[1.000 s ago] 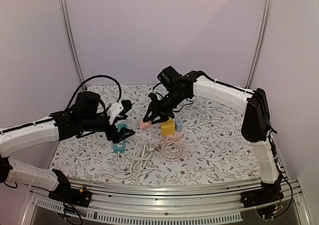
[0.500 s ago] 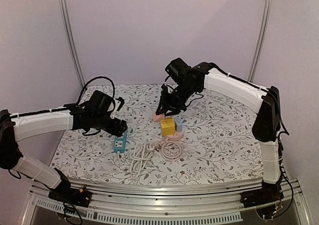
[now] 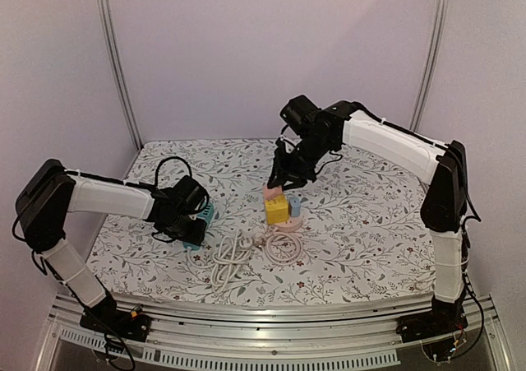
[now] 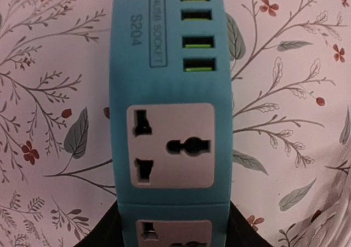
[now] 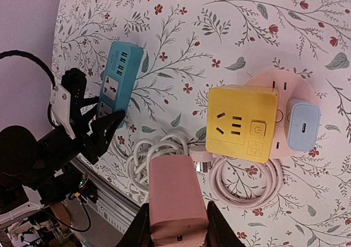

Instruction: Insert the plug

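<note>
Two pincers are at work over the floral table (image 3: 362, 231). My right pincer (image 5: 176, 225) is closed tight on the pink plug (image 5: 175, 197), one finger on each of its long sides. It holds the plug in the air above the middle of the table. From the top camera the plug hangs just beyond the yellow cube socket (image 5: 241, 124) on its far-left side, apart from it.

The cube sits on a round pink base (image 5: 285, 88), with a pale blue charger (image 5: 304, 125) beside it on that base. A white cable (image 3: 234, 256) lies in loose coils towards the near edge.

My left pincer (image 3: 193, 221) is low near the left edge, with its jaws roughly half open. They straddle the near end of the blue power strip (image 4: 171, 121), which lies flat with its sockets facing up. I cannot tell whether the fingers are pressing its sides or only flanking them.
</note>
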Controlling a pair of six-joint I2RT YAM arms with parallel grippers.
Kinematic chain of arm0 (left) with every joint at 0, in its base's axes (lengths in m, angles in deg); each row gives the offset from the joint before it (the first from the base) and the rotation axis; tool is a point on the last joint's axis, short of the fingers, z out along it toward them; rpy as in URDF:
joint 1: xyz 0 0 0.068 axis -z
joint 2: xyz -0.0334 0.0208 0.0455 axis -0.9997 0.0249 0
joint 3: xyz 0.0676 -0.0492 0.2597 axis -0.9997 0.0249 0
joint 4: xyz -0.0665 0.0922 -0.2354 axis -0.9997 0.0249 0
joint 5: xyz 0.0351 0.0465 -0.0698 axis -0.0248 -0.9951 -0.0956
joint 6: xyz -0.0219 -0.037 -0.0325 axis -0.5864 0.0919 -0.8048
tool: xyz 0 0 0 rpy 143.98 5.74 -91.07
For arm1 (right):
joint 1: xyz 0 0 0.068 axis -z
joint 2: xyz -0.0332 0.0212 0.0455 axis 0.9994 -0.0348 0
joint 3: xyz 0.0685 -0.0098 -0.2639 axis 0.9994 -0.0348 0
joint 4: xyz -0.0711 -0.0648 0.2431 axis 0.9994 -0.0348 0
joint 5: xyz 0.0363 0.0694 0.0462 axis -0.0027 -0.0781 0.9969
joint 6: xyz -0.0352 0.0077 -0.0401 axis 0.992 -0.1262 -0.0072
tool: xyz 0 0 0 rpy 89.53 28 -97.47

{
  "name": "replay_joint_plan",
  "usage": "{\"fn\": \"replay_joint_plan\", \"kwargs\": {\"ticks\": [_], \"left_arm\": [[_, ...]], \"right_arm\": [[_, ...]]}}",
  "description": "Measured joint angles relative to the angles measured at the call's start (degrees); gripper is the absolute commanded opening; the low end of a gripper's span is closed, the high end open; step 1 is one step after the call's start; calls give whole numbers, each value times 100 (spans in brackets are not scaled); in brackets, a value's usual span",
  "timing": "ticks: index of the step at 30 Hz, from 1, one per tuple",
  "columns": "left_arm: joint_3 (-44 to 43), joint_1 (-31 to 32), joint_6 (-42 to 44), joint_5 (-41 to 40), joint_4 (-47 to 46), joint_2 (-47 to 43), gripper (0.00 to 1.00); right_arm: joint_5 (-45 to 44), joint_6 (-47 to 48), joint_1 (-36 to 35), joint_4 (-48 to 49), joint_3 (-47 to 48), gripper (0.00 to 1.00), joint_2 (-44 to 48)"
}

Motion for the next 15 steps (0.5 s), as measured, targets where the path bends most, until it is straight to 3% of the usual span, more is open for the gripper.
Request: {"fn": "replay_joint_plan", "kwargs": {"ticks": [2, 4, 8, 15], "left_arm": [[-4, 17, -37, 37, -103, 4, 18], [-13, 68, -13, 50, -125, 15, 9], [-271, 258, 105, 116, -103, 254, 8], [-1462, 944, 527, 262, 52, 1209, 5]], "right_arm": [[-55, 2, 15, -7, -81, 0, 90], [-118, 4, 46, -2, -221, 0, 214], [-291, -35, 214, -2, -688, 0, 566], [-608, -247, 796, 2, -1593, 0, 1228]]}}
